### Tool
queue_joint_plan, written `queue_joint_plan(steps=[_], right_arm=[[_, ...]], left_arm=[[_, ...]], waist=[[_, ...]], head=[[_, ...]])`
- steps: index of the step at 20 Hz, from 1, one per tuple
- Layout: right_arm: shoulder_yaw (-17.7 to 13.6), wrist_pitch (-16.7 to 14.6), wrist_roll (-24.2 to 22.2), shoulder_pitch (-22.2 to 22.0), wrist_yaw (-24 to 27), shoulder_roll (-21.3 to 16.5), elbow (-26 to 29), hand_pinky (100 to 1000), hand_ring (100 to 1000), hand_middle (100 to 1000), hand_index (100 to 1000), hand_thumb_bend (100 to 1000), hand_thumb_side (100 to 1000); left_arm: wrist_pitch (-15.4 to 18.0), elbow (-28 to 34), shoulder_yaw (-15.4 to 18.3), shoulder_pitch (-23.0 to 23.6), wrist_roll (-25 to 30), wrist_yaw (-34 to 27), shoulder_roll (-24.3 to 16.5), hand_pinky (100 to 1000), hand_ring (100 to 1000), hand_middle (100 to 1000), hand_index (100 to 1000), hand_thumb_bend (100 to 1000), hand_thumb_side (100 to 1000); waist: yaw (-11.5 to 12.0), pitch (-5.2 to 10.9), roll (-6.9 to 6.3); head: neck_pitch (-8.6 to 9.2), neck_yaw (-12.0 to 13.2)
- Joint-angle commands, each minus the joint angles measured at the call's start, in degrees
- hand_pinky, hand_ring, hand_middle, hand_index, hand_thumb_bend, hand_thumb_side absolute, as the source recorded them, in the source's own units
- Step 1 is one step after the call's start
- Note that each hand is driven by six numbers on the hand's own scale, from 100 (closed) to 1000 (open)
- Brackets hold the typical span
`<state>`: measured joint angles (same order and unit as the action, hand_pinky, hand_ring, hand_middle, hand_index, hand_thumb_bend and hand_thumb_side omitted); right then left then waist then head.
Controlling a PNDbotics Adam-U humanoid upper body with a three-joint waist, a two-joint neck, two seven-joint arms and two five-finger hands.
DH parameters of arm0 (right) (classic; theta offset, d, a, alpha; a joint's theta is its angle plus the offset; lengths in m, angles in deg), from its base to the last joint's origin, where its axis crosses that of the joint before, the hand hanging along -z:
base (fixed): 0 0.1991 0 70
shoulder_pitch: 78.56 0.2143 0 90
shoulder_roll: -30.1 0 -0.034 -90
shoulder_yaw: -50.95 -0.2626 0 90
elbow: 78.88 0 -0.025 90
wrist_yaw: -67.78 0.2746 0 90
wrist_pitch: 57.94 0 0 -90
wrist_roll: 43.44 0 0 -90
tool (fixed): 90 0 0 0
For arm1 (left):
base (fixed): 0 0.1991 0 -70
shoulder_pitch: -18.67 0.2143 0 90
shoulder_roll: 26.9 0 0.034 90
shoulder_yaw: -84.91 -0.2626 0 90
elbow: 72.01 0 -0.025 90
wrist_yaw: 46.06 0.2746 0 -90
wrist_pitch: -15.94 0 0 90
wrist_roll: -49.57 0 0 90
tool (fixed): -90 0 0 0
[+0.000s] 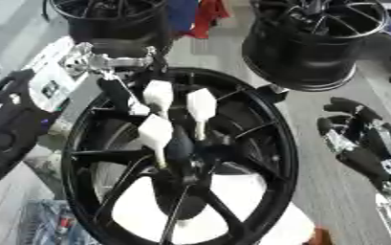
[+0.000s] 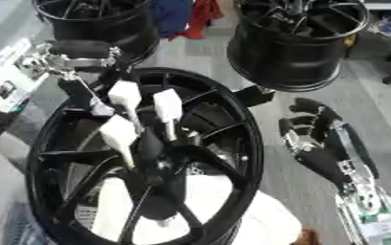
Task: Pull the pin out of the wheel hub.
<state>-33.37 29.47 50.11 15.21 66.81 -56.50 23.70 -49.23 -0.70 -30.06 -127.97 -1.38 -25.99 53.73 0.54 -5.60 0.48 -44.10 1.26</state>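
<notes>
Left hand (image 1: 169,112), white-tipped fingers curled at the centre of the black wheel (image 1: 257,124); the pin is hidden, likely small, rigid and slick; right hand (image 2: 315,131) idle, relaxed.

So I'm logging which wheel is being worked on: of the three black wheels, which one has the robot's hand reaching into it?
The near, large wheel with the left hand over its hub; the two far wheels stand untouched.
</notes>
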Motion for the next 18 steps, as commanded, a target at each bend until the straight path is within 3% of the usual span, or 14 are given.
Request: queue_joint_plan(steps=[1, 6, 11, 16, 18], right_arm=[[-0.1, -0.1, -0.1, 0.4, -0.2, -1.1, 0.5, 634, 697, 745, 832, 277, 322], [-0.5, -0.1, 0.3, 0.1, -0.3, -1.0, 0.2, 634, 696, 745, 831, 274, 324], [-1.0, -0.3, 0.9, 0.1, -0.5, -0.9, 0.2, 634, 696, 745, 831, 271, 324], [-1.3, -0.3, 1.1, 0.3, -0.6, -0.6, 0.3, 634, 696, 745, 831, 279, 323], [-1.5, -0.3, 1.3, 0.3, -0.6, -0.5, 0.3, 634, 696, 745, 831, 284, 322]], left_arm=[[10.4, 3.9, 5.0, -2.5, 12.9, -4.0, -3.1, 320, 334, 336, 516, 100, 142], [5.9, 8.2, 13.3, -0.8, 11.1, -6.1, -10.2, 363, 366, 370, 548, 100, 134], [1.6, 7.5, 19.7, 9.8, 5.8, -4.4, -17.4, 395, 389, 400, 585, 100, 179], [-2.3, -1.3, 25.1, 21.5, -0.2, 2.4, -18.1, 430, 412, 426, 623, 100, 204], [-3.4, -4.2, 27.1, 25.3, -2.9, 5.5, -17.5, 492, 466, 480, 673, 155, 240]], waist=[[0.2, 1.01, 0.00], [0.8, 1.10, -0.21], [1.5, 0.75, -0.33], [1.6, 0.43, -0.11], [1.6, 0.22, -0.01]], head=[[-0.02, 0.1], [-0.02, -0.5], [-0.02, -1.5], [-0.02, -1.8], [-0.02, -1.9]])
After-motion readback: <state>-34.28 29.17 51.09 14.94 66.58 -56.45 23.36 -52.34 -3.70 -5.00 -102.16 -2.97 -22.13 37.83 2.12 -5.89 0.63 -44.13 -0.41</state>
